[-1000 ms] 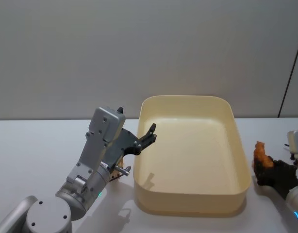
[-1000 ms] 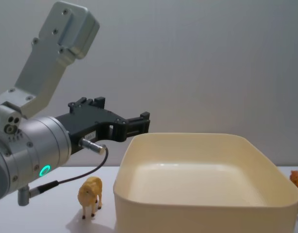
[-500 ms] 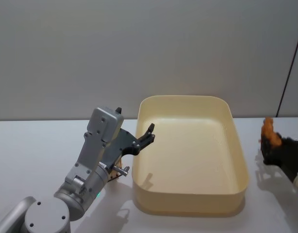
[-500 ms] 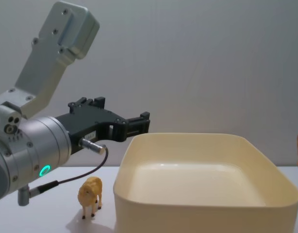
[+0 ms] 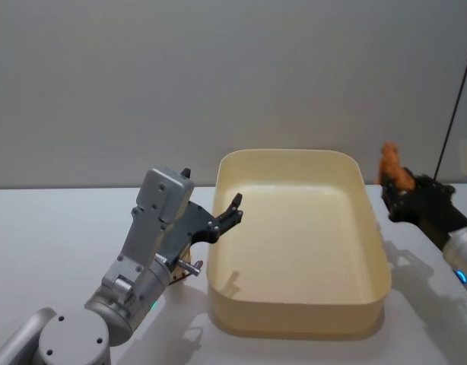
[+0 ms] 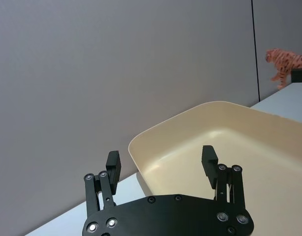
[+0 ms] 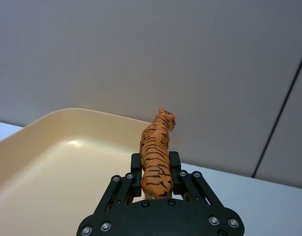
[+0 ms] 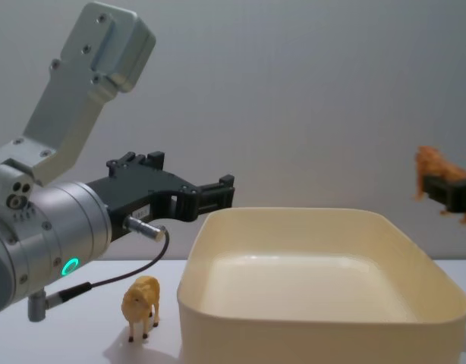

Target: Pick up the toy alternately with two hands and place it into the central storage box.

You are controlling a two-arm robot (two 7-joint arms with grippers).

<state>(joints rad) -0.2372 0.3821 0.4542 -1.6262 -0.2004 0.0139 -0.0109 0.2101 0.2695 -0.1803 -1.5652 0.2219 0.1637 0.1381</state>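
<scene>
Within right gripper [image 7: 155, 168]: orange, black-striped toy tiger [image 7: 156, 145].

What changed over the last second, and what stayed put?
The right gripper, shut on the tiger toy, rose from table level right of the storage box and now holds it above rim height beside the right rim. The left gripper stayed open at the left rim; box and yellow animal figure did not move.

A plain grey wall [image 5: 218, 76] fills the upper half of the head view, matte and evenly lit. A thin dark seam [image 5: 455, 106] slants down it at the far right. Below runs a white tabletop [image 5: 51, 228], carrying soft, faint shadows along the lower edge.
</scene>
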